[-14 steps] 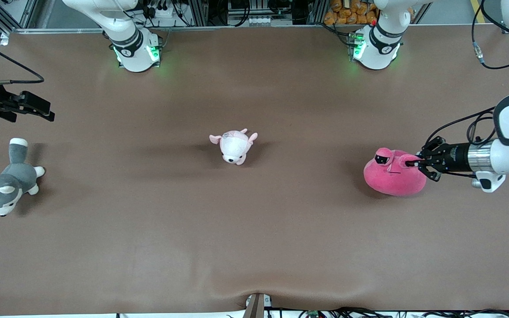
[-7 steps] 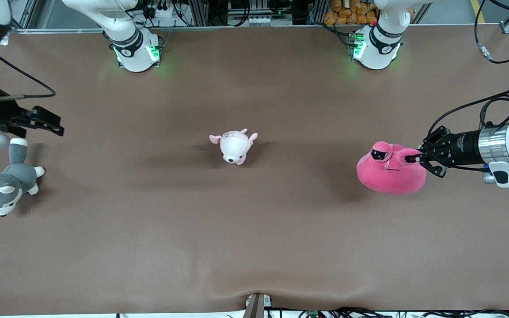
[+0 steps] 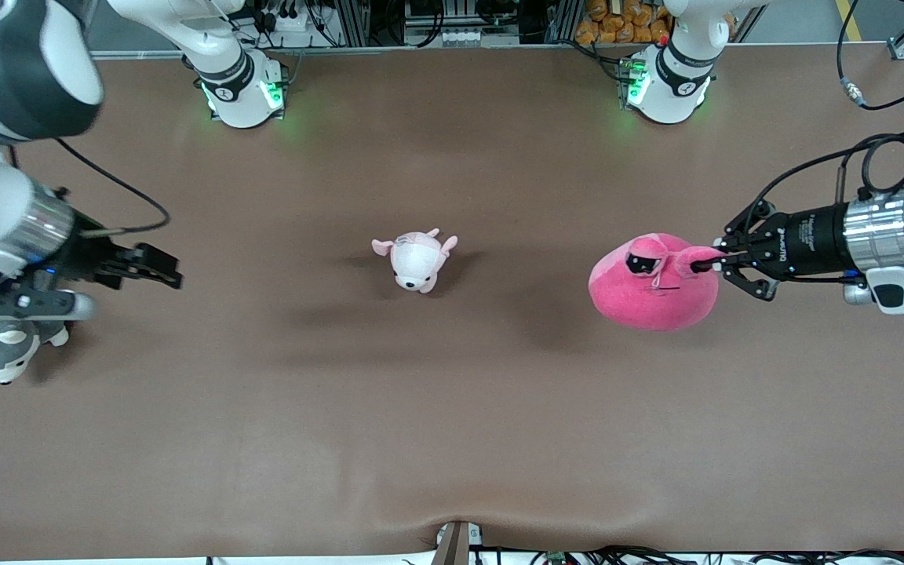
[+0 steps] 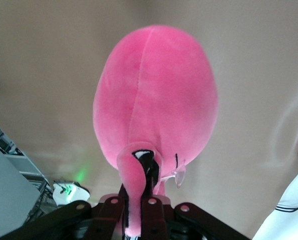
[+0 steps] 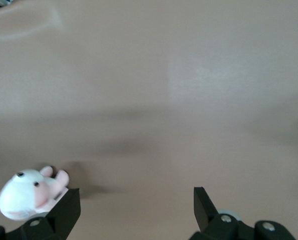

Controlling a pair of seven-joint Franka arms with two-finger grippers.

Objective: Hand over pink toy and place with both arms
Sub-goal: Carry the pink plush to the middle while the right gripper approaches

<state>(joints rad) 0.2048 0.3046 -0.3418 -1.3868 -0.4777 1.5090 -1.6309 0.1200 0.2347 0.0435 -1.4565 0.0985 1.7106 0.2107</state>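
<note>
The pink toy (image 3: 650,284), a round hot-pink plush with black sleepy eyes, hangs in the air over the table toward the left arm's end. My left gripper (image 3: 705,265) is shut on one of its ear flaps (image 4: 132,195); in the left wrist view the body (image 4: 156,95) hangs from the jaws. My right gripper (image 3: 168,275) is open and empty, up over the table at the right arm's end; in the right wrist view its fingers (image 5: 66,210) stand wide apart with bare table between them.
A small pale pink-white puppy plush (image 3: 417,260) lies at the table's middle and shows in the right wrist view (image 5: 26,195). A grey-white husky plush (image 3: 1,345) lies at the right arm's end, partly hidden under that arm. The brown table (image 3: 452,439) is bare nearer the camera.
My left gripper has lifted the pink toy off the table and carried it toward the middle. My right gripper has moved in from the table's end toward the middle, over the husky.
</note>
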